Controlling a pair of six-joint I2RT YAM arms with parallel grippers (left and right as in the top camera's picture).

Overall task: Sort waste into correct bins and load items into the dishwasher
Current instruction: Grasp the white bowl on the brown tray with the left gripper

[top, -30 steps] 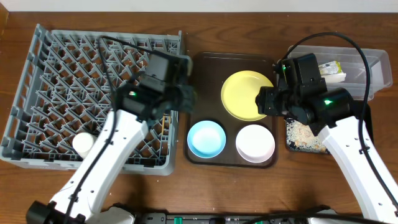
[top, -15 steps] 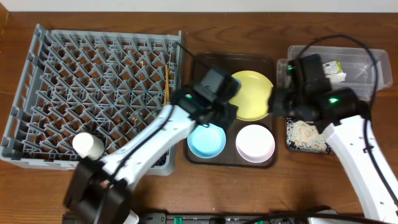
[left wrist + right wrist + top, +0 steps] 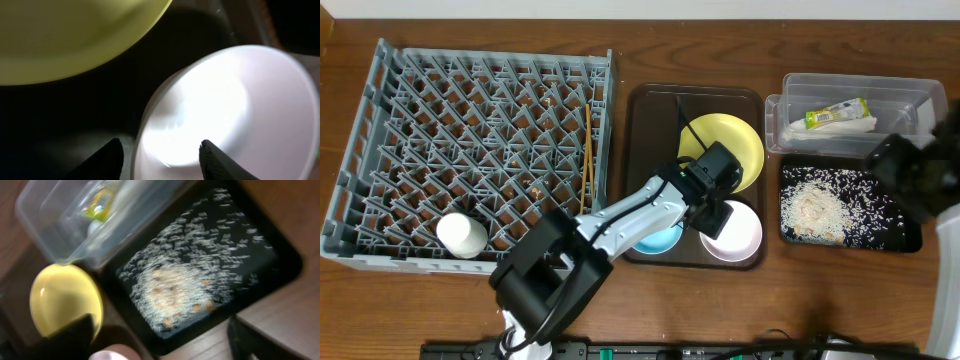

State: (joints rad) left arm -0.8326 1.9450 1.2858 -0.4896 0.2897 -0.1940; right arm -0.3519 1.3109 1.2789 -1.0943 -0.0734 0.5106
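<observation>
My left gripper (image 3: 720,207) (image 3: 161,161) is open and low over the brown serving tray, with one finger inside and one outside the near rim of the white bowl (image 3: 735,235) (image 3: 235,105). The yellow plate (image 3: 735,145) (image 3: 65,35) lies just behind it. The light blue bowl (image 3: 655,240) is partly hidden under the left arm. My right gripper (image 3: 910,172) (image 3: 160,340) is open and empty above the black tray (image 3: 905,235) (image 3: 280,255) of rice scraps (image 3: 815,205). The snack wrapper (image 3: 835,114) and napkin (image 3: 840,127) lie in the clear tub (image 3: 910,92).
The grey dish rack (image 3: 380,120) fills the left side, with the white cup (image 3: 462,235) on its side at the front left and the chopsticks (image 3: 587,165) along its right edge. The brown serving tray (image 3: 650,110) sits in the middle.
My left arm has swung right from the rack across the serving tray to the white bowl. My right arm has pulled back from the yellow plate to the table's right edge.
</observation>
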